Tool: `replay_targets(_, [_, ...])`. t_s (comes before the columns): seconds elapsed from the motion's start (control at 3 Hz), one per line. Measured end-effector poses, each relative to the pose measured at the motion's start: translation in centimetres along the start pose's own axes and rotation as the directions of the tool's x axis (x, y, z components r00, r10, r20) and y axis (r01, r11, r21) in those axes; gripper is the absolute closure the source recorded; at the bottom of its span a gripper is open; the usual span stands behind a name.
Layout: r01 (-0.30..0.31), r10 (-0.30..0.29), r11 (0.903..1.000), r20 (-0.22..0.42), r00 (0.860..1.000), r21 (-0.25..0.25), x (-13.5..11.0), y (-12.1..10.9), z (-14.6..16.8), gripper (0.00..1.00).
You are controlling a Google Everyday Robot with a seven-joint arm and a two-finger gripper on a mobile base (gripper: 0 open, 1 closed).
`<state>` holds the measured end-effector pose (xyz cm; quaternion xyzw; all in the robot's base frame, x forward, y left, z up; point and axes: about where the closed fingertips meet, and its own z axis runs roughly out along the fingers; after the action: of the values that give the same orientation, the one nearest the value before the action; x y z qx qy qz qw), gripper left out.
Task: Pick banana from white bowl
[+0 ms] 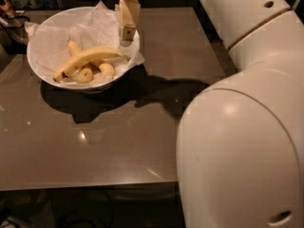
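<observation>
The white bowl, lined with crumpled white paper, stands on the far left part of the table. In it lies the long, gently curved pale-yellow banana, stretching from lower left to the right rim, over two shorter yellow bananas. My gripper hangs down from the top of the camera view, over the bowl's right rim, just above and to the right of the long banana's right end. It holds nothing that I can see.
The bowl stands on a grey-brown glossy table. My large white arm fills the right side of the view. Dark clutter lies at the far left edge beside the bowl.
</observation>
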<state>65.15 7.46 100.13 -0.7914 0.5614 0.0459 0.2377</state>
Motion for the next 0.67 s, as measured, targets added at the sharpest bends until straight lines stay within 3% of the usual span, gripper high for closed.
replay_targets(0.67, [0.083, -0.083, 0.9956, 0.001, 0.997, -0.042, -3.5, -2.6, 3.8, 0.05])
